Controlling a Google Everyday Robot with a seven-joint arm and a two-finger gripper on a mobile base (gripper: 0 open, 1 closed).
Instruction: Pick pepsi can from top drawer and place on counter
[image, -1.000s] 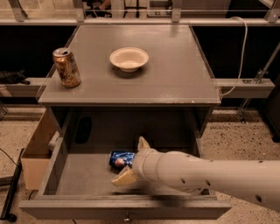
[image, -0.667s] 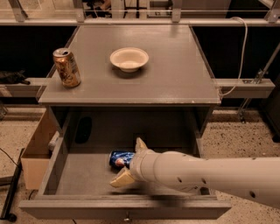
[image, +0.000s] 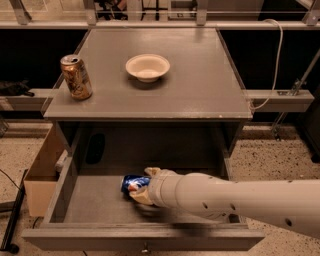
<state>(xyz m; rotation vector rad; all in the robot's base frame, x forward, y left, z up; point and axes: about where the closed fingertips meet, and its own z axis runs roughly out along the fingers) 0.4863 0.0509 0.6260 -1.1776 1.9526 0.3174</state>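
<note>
Gripper (image: 141, 185) is down in the open top drawer (image: 90, 206), claw closing around the pepsi can (image: 130, 182) mid-drawer, toward the front edge.

The claw (image: 142, 185) is low in the top drawer (image: 92, 207), right at the pepsi can (image: 130, 183), and covers the can's right part; only its blue left end shows. The white arm (image: 235, 197) runs off the right edge and hides the drawer floor there. A dark object (image: 95, 148) in the shadowed back cannot be identified. The bottom edge cuts the knob (image: 145, 248).
</note>
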